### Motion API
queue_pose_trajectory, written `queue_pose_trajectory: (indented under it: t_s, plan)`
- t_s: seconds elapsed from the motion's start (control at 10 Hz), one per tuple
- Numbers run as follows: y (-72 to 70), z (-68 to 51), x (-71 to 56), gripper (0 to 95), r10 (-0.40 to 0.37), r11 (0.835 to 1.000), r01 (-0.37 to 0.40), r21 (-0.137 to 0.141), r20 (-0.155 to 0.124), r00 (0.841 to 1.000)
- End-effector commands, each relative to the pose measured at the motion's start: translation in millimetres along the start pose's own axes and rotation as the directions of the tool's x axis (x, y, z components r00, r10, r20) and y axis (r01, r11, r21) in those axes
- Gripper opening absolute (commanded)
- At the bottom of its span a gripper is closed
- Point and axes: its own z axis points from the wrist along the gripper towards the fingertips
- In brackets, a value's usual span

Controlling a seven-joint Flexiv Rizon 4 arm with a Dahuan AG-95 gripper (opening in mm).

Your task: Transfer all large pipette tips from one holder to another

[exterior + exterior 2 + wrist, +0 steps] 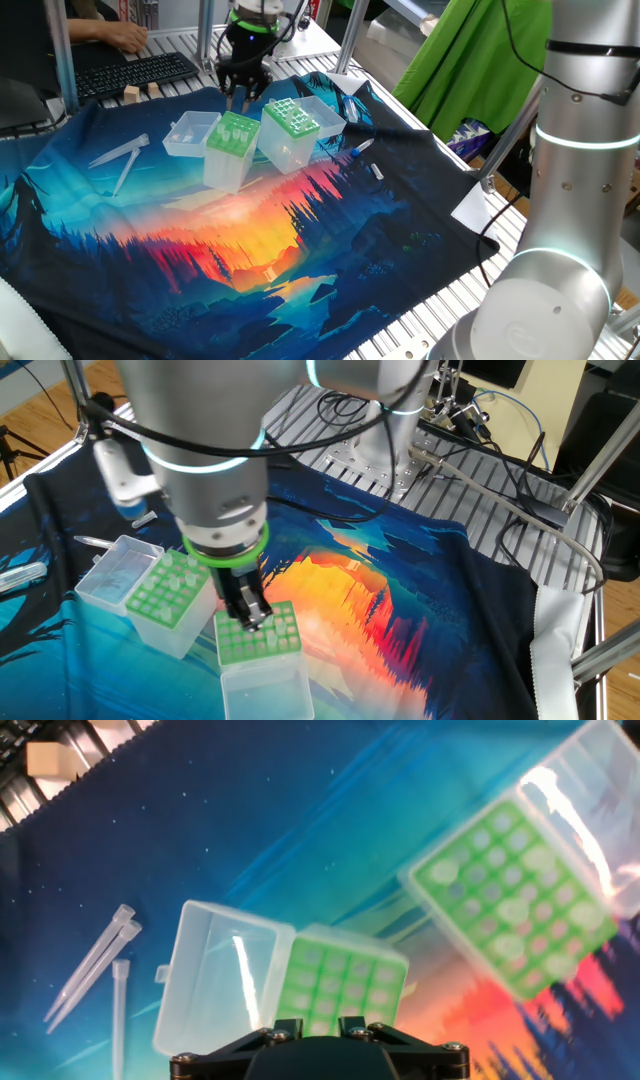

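Observation:
The plain light-green holder [232,135] stands mid-cloth with its clear lid [190,133] open to the left; it also shows in the other fixed view [165,595] and the hand view [345,982]. The dotted-grid holder [292,116] stands right of it, tilted, and also shows in the other fixed view [260,640] and the hand view [510,895]; some of its holes look whitish. Three large pipette tips [120,155] lie loose on the cloth at the left, as in the hand view [95,965]. My gripper [243,100] hangs above the holders [252,622] with its fingers slightly open. I see no tip in it.
A keyboard [130,72], wooden blocks [140,93] and a person's hand [120,35] lie beyond the cloth's far edge. Small pens [362,148] lie right of the holders. The dotted holder's clear lid [265,695] juts out beside it. The robot's base [422,356] stands at the right.

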Motion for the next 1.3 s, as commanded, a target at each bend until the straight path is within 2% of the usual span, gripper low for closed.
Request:
queue_pose_trajectory:
  t_s: [0.1,0.5,1.0,1.3]
  plan:
    - [5.9,1.7,5.3,19.0,0.029,1.000,-0.029,-0.006,-0.007,1.000]
    - [21.2,10.0,15.8,19.0,0.002,1.000,-0.002,0.001,0.007,1.000]
    - [27.8,20.9,14.7,19.0,-0.035,0.999,0.035,0.007,0.012,0.999]
    - [29.5,25.0,13.0,19.0,-0.072,0.997,0.071,0.029,0.024,0.997]
